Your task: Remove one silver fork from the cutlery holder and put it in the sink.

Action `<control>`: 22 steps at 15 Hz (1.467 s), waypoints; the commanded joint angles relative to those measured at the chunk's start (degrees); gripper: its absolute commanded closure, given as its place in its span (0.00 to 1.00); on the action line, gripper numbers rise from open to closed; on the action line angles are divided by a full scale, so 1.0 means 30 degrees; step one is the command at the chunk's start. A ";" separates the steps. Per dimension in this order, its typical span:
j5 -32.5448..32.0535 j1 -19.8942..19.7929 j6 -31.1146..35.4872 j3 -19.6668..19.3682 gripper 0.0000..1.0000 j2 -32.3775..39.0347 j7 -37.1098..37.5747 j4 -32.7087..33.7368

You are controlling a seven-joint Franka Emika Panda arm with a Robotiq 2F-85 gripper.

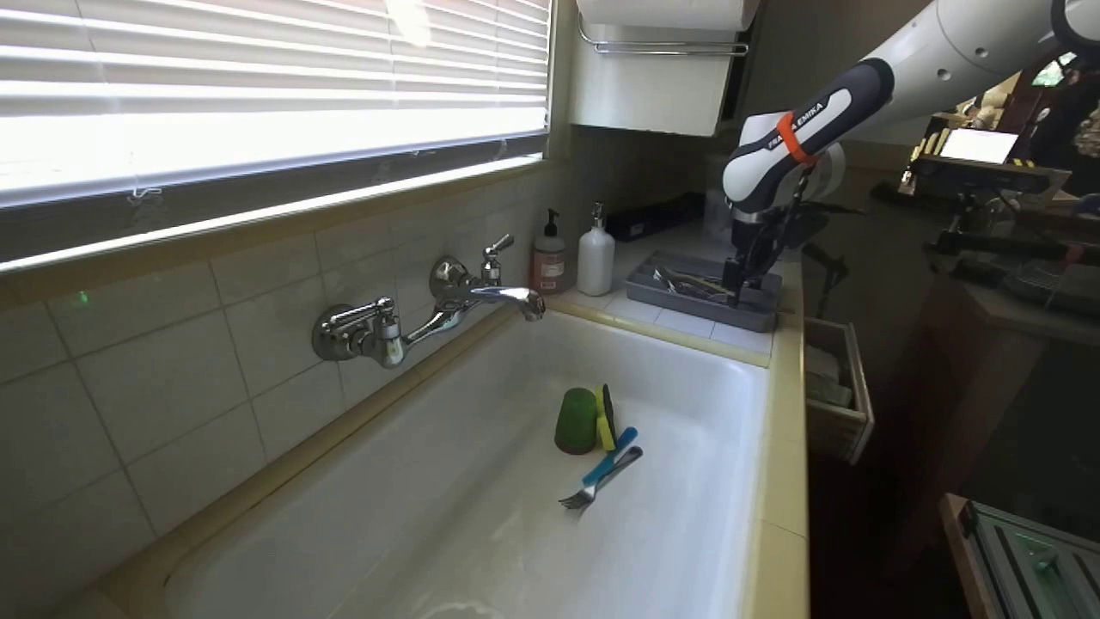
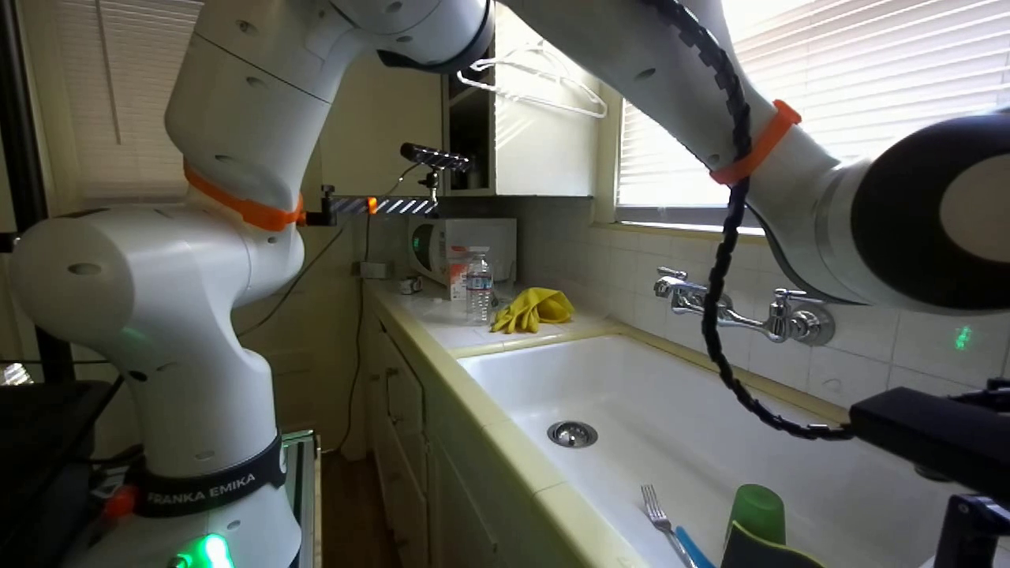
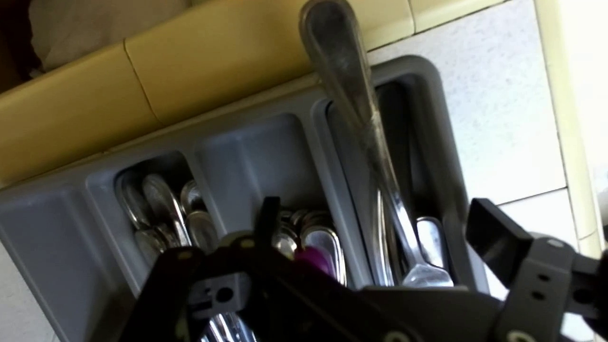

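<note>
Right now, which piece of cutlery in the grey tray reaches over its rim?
The long metal piece in the rightmost compartment of the wrist view: its handle crosses the rim; the other visible handles end inside.

Open Passage and Obstructions

Wrist view: the wide gap of the black gripper (image 3: 376, 216) is crossed by a long silver utensil (image 3: 381, 149). Free room is left above the yellow tiled rim (image 1: 662, 333) dividing the grey compartmented plastic tray (image 1: 730, 316) from the white rectangular sink (image 1: 687, 524), bounded wallward by a white pump bottle (image 1: 595, 264) and a chrome tap (image 1: 468, 296).
</note>
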 commanded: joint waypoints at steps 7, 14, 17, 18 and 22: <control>-0.0160 -0.0336 -0.0620 0.0490 0.25 0.0165 -0.0217 0.0356; -0.0133 -0.0499 -0.0714 0.0502 0.68 0.0282 -0.0215 0.0457; -0.0094 -0.0563 -0.0711 0.0508 0.92 0.0308 -0.0236 0.0592; -0.0116 -0.0563 -0.0730 0.0497 0.99 0.0273 -0.0214 0.0601; -0.0162 -0.0504 -0.0800 0.0554 1.00 0.0276 -0.0190 0.0641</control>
